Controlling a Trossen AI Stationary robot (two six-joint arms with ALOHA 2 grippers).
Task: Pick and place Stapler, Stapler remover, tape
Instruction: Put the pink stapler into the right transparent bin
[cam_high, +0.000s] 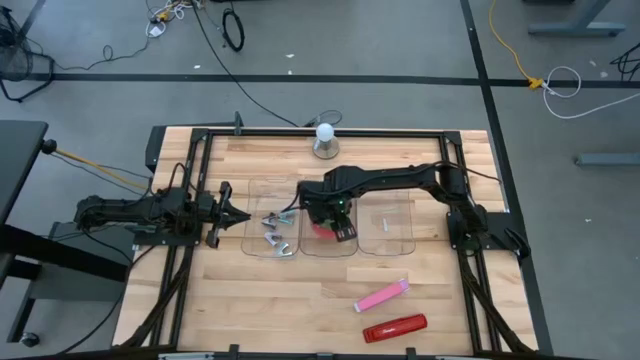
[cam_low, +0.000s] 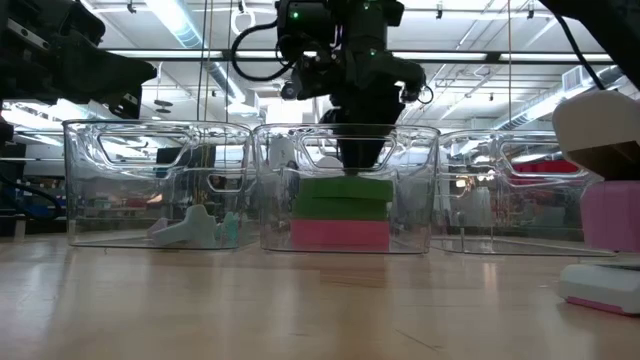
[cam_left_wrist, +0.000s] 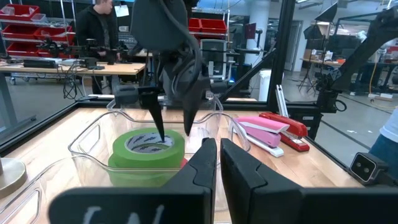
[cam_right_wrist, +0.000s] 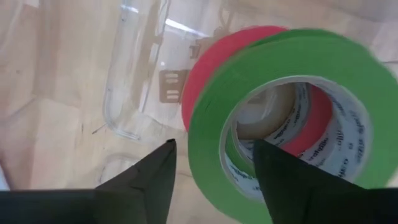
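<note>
Tape is lying flat in the middle clear bin, directly under the right gripper, whose fingers are standing open astride its wall. Stiff, light and smooth-sided, it is probably best pinched across that wall.

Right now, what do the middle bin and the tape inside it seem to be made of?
The middle bin looks like clear, glossy hard plastic: the room shows through its walls and the rims glint. The tape seems a matte green paper or film wound in layers, stacked on a pink-red roll; the exact material is not certain.
</note>
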